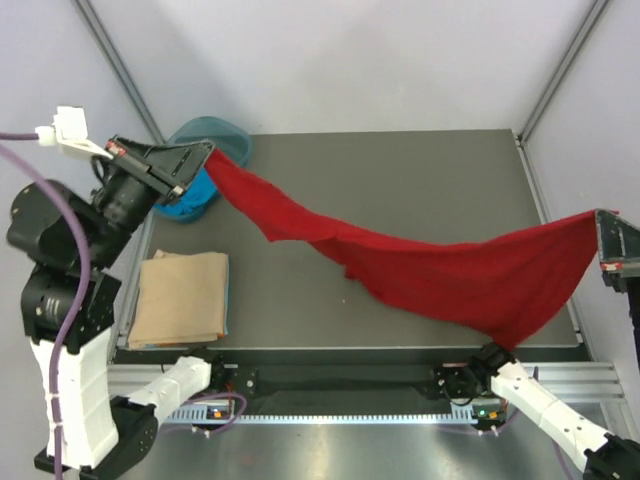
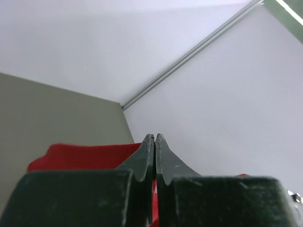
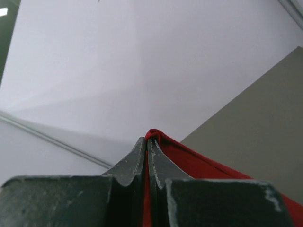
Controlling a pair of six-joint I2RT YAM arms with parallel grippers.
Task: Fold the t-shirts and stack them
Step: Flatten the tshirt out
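The stretched t-shirt [image 1: 440, 270] is plain deep red. Near the teal basin [image 1: 225, 133], the folded shirt [image 1: 180, 298] is plain tan, on a dark grey worktop [image 1: 400, 180].

1. A dark grey table [image 1: 420, 180] fills the work cell, its middle and far right bare.
2. A teal basin [image 1: 236, 135] sits at the far-left corner, its rim at the table's edge.
3. A folded tan shirt [image 1: 180, 295] lies flat near the front-left corner, square to the edge.
4. Only a thin edge of a blue shirt [image 1: 226, 300] shows under the tan one.
5. A red shirt [image 1: 440, 270] hangs across the table from far left to right; its sagging middle appears to brush the surface, though contact is hard to tell.
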